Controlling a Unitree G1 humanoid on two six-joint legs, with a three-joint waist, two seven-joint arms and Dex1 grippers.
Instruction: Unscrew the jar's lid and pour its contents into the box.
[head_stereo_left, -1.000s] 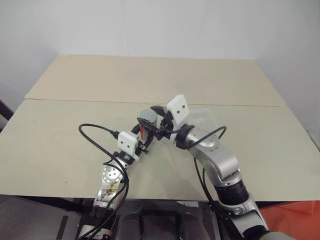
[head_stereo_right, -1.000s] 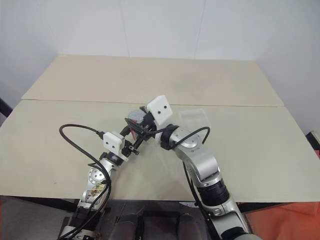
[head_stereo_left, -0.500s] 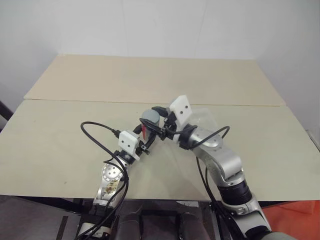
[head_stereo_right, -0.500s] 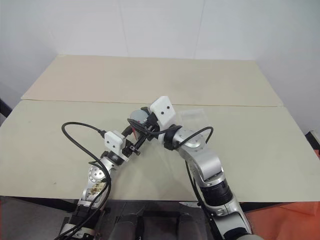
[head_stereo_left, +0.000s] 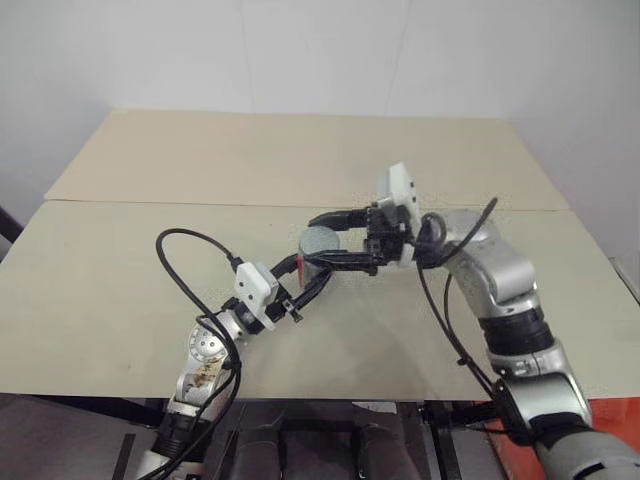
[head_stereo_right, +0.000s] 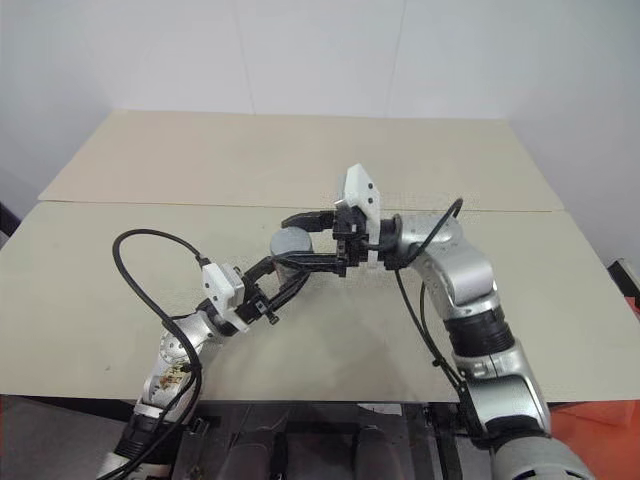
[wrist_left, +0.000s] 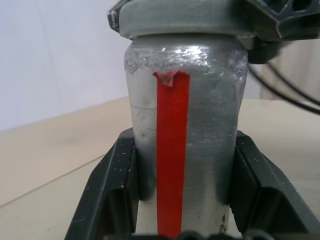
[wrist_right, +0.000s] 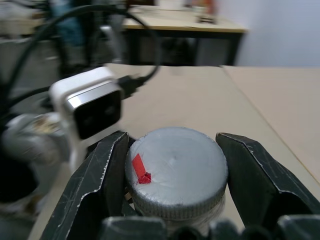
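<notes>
- The jar (wrist_left: 182, 150) is held up over the middle of the desk (head_stereo_left: 120, 260), between the two arms, upright with its red stripe (wrist_left: 171, 155) running down the side that faces the left wrist camera.
- The left claw (head_stereo_left: 308, 274) is clamped on the jar's body: in the left wrist view one black finger (wrist_left: 107, 192) presses against each side of the silvery wall, low down.
- The lid (wrist_right: 176, 172) sits on top of the jar, a grey round cap with a ribbed edge and a small red scrap (wrist_right: 140, 169) stuck on its top face.
- The right claw (head_stereo_left: 325, 240) reaches in from the right, lying about level, and is clamped on the lid; in the right wrist view its two fingers (wrist_right: 92, 185) hug the cap's rim on opposite sides.
- From the head views the lid (head_stereo_right: 293, 241) shows as a grey disc between the right claw's black fingers, with the left claw coming up to the jar from below and from the left.
- A black cable (head_stereo_left: 185, 262) loops out from the left wrist over the desk.
- The jar's inside is hidden by the lid.
</notes>
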